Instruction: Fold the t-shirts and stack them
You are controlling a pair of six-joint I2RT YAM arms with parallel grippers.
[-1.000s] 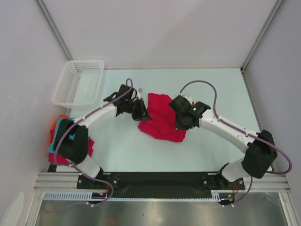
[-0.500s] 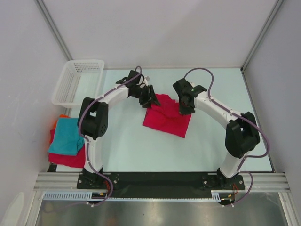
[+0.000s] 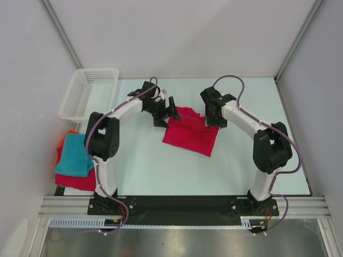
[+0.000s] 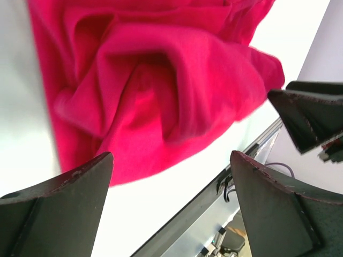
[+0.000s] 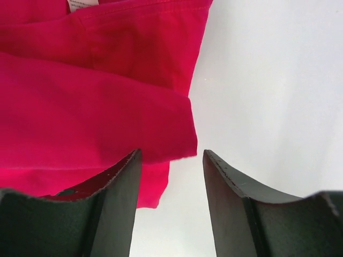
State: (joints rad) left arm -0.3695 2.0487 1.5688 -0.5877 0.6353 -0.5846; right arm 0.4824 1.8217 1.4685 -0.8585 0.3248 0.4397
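Nearing end of fold: crimson t-shirt (image 3: 190,135) rumpled, not yet on teal-topped stack (image 3: 75,156). L gripper (image 4: 171,160) & R gripper (image 5: 171,153) spread wide, holding nothing.

crimson t-shirt (image 3: 190,136): folded, rumpled, lying centre
teal t-shirt (image 3: 75,155): folded, atop red t-shirt (image 3: 80,181), far left
orange t-shirt (image 3: 65,140): edge peeking out

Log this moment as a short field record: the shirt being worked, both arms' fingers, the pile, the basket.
shirt in work: crimson t-shirt, partly folded, rumpled, mid-table
left fingers: open, at the shirt's far-left corner, holding nothing
right fingers: open, over the shirt's far-right edge, holding nothing
pile: teal t-shirt on red t-shirt, at the left edge
white mesh basket: far-left corner
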